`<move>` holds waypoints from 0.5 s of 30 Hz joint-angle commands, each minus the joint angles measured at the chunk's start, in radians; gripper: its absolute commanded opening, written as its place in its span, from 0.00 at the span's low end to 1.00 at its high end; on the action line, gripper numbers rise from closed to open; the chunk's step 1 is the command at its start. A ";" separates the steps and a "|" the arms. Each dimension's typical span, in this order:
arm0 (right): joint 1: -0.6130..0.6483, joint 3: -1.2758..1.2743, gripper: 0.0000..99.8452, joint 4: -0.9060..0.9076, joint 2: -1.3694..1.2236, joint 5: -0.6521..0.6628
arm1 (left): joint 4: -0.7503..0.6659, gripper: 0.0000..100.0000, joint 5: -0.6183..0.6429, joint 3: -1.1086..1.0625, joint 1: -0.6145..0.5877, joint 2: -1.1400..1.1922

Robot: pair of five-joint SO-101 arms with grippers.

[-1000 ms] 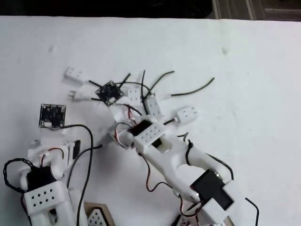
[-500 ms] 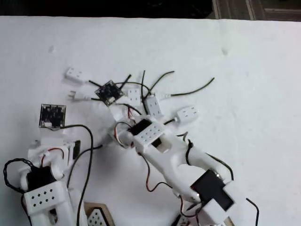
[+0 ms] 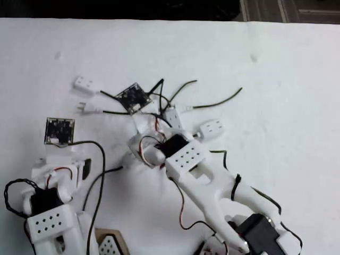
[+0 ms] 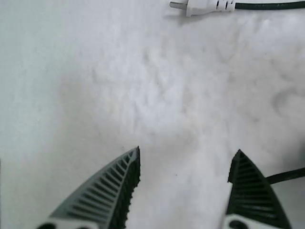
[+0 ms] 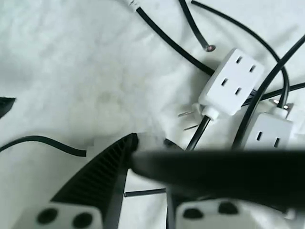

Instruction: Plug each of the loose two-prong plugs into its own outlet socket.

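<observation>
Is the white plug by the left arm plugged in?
No, it is out. The white plug lies alone on the table, its two prongs bare.

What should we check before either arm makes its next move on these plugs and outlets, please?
1. Left gripper open and empty: ok, jaws apart over the bare table.
2. Loose white plug free to pick: ok, it lies ahead of that gripper with its prongs bare and nothing on it.
3. Right gripper grasp: cannot tell, because a dark blur crosses its wrist view.
4. Two-socket outlet slots open: ok, they face up, uncovered.
5. Black cables clear of that outlet: not ok, they run close around it.
</observation>
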State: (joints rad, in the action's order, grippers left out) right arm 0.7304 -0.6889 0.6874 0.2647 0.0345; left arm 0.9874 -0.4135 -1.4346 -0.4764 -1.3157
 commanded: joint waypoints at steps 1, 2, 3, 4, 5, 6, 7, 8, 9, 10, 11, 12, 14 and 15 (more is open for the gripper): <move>-0.005 0.008 0.02 0.002 -0.018 -0.008 | -0.003 0.30 0.002 0.005 -0.007 -0.015; -0.005 0.008 0.02 0.001 -0.030 -0.008 | -0.003 0.30 0.002 0.005 -0.007 -0.015; -0.005 0.008 0.02 0.001 -0.042 -0.008 | -0.003 0.30 0.002 0.005 -0.007 -0.015; -0.005 0.008 0.02 0.001 -0.054 -0.008 | -0.003 0.30 0.002 0.005 -0.007 -0.015; -0.004 0.008 0.02 0.001 -0.067 -0.008 | -0.003 0.30 0.002 0.005 -0.007 -0.015; -0.004 0.008 0.02 0.001 -0.077 -0.008 | -0.003 0.30 0.002 0.005 -0.007 -0.015; -0.004 0.008 0.02 0.001 -0.088 -0.008 | -0.003 0.30 0.002 0.005 -0.007 -0.015; -0.004 0.008 0.02 0.001 -0.099 -0.008 | -0.003 0.30 0.002 0.005 -0.007 -0.015; -0.004 0.009 0.02 -0.001 -0.107 -0.008 | -0.003 0.30 0.002 0.005 -0.007 -0.015; -0.004 0.009 0.02 -0.005 -0.113 -0.008 | -0.003 0.30 0.002 0.005 -0.007 -0.015; -0.004 0.008 0.02 -0.019 -0.119 -0.008 | -0.003 0.30 0.002 0.005 -0.007 -0.015; -0.004 0.006 0.02 -0.033 -0.125 -0.008 | -0.003 0.30 0.002 0.005 -0.007 -0.015; -0.005 0.006 0.02 -0.054 -0.140 -0.009 | -0.003 0.30 0.002 0.005 -0.007 -0.015; -0.005 0.006 0.02 -0.065 -0.147 -0.009 | -0.003 0.30 0.002 0.005 -0.007 -0.015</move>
State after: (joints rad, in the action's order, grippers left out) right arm 0.7319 -0.6859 0.6552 0.1266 0.0330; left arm 0.9874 -0.4135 -1.4346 -0.4764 -1.3157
